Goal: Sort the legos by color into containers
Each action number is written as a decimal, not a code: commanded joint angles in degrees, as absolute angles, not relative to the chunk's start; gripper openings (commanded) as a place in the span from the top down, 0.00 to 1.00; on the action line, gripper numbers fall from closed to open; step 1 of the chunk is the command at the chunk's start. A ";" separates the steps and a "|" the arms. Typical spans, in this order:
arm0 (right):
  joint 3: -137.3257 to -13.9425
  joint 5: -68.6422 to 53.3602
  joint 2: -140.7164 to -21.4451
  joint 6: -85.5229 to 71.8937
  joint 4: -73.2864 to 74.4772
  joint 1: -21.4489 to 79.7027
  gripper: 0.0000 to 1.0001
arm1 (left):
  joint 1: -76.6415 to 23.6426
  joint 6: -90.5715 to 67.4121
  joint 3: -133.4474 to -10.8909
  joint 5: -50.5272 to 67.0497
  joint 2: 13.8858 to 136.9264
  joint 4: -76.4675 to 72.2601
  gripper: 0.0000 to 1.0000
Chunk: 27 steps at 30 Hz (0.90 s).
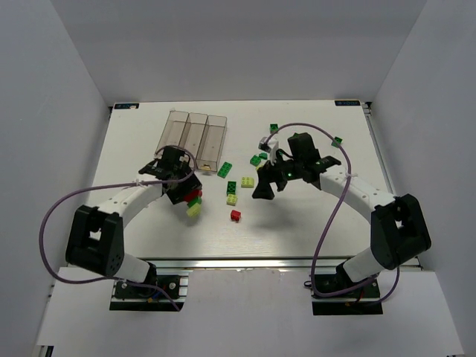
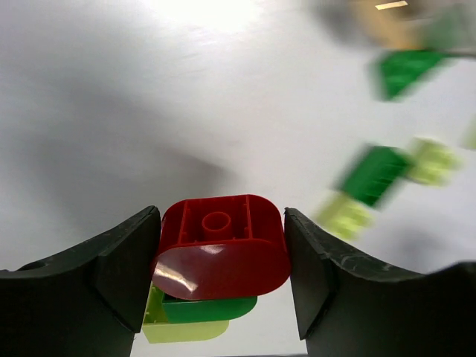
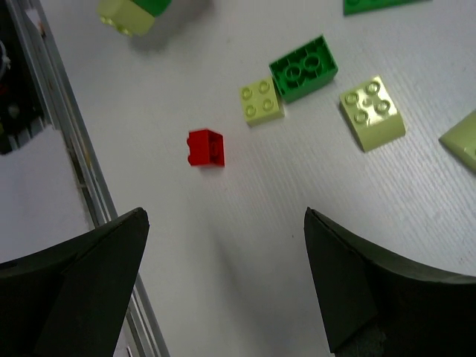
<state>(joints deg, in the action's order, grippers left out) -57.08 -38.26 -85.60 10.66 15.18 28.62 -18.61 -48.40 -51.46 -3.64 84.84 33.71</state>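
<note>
1. Left jaws pinch a red brick (image 2: 222, 253) by its sides; green and pale pieces (image 2: 216, 309) hang beneath it, probably stuck on.
2. Right jaws stand spread above the counter (image 3: 245, 245), near a small red brick (image 3: 205, 147).
3. Bins (image 1: 195, 130) sit just beyond the left jaws.

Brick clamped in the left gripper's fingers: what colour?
The brick is red; the left wrist view shows it best.

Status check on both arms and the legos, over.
Left gripper shut on red brick, green brick and pale brick stacked beneath. Right gripper open, holding nothing, over loose legos. Containers just beyond left gripper, nothing between.
</note>
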 commanded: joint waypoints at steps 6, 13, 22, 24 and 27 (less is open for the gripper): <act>-70.83 -35.33 -90.52 -10.00 12.39 30.85 0.11 | -18.98 -62.13 -48.43 5.45 74.10 14.25 0.96; -76.55 -32.71 -94.22 -23.81 7.75 34.36 0.11 | -19.07 -68.64 -53.78 0.62 74.79 13.79 1.00; -79.89 -26.98 -98.52 -26.80 1.76 41.66 0.11 | -20.74 -71.72 -60.20 -2.02 80.33 17.75 1.00; -80.59 -26.46 -99.93 -27.24 1.32 41.66 0.11 | -20.83 -71.98 -60.21 -2.02 80.33 17.84 1.00; -81.21 -25.75 -100.98 -26.90 0.88 41.75 0.12 | -20.92 -72.25 -60.12 -1.58 80.24 17.49 1.00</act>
<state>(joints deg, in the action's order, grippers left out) -78.56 -27.94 -100.47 -25.76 3.60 42.24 -20.60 -71.11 -58.26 -1.02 81.03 16.95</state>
